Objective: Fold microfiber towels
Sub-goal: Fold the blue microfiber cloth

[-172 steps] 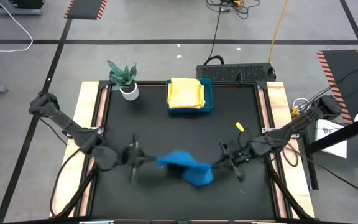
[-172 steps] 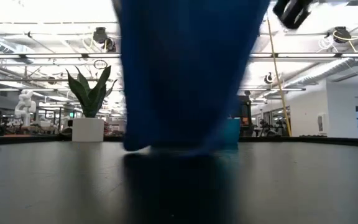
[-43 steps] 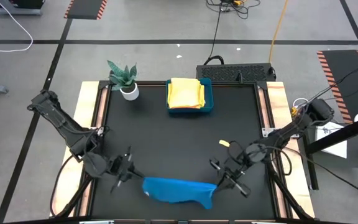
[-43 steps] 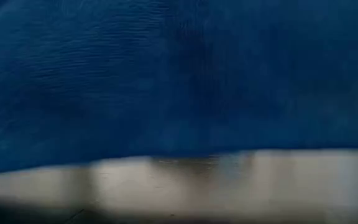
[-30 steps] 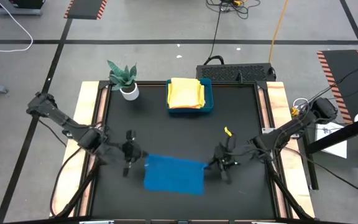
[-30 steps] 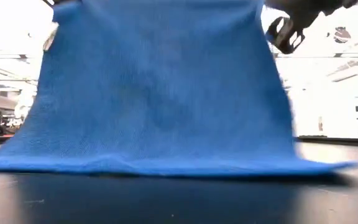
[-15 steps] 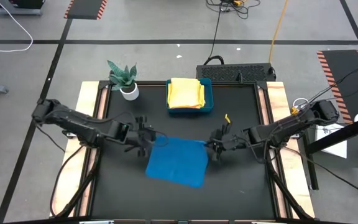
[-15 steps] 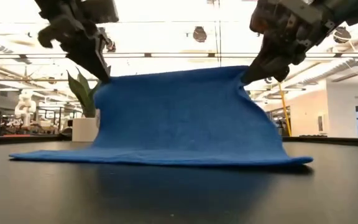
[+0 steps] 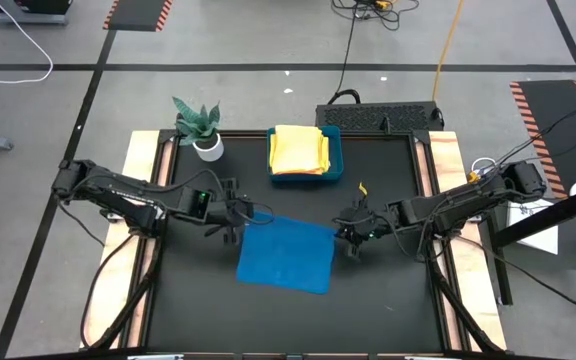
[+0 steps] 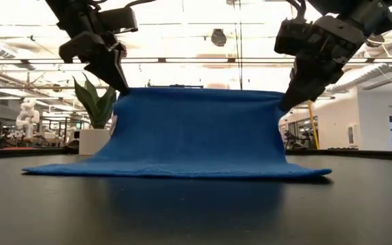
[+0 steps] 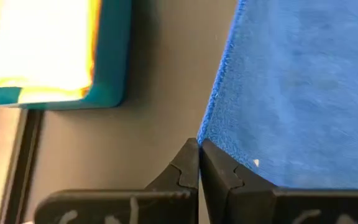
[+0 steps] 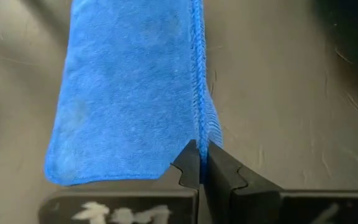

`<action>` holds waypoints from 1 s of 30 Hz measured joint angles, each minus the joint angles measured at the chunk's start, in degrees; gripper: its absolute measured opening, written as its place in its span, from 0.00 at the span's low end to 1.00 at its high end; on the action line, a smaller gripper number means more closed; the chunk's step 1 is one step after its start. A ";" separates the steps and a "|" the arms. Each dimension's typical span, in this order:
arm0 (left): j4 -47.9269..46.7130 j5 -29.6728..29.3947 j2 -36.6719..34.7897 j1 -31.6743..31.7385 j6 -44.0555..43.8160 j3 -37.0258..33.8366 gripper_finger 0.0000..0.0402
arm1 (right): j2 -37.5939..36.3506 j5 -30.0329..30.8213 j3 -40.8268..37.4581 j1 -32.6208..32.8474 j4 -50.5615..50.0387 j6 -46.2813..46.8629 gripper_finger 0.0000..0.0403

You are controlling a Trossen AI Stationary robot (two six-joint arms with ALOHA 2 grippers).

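The table (image 9: 388, 300) carries the blue towel (image 9: 286, 258) at centre, toward 6 o'clock. Its 12 o'clock edge is lifted. The left claw (image 9: 244, 214) is clamped on the 10 o'clock corner, the right claw (image 9: 344, 230) on the 2 o'clock corner. The cloth drapes limp and light; judged best held at the corners.

I read bright overhead ceiling lights | glare washes low view's background | soft shadow under blue towel (image 10: 196, 133) | wrist views slightly blurred
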 joint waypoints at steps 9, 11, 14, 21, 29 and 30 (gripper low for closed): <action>0.68 0.34 0.00 0.55 4.37 0.00 0.01 | -2.70 2.10 0.02 -3.22 -6.17 1.06 0.00; 0.77 0.34 0.00 0.95 4.37 0.02 0.01 | -3.44 2.99 0.02 -4.00 -7.02 0.70 0.00; 0.66 0.34 0.00 1.28 4.51 0.02 0.02 | -3.80 0.09 0.02 -4.54 -6.99 -2.90 0.00; 0.77 3.20 -0.02 0.25 4.49 -0.51 0.01 | -3.82 -5.65 0.07 -1.84 -5.59 -4.29 0.00; 2.95 3.30 -0.05 -5.87 0.40 -5.90 0.01 | -0.66 -5.88 0.00 5.35 7.11 -4.31 0.00; 3.16 3.19 -0.07 -6.78 -0.54 -6.51 0.01 | 0.45 -5.84 0.00 6.06 8.35 -3.97 0.00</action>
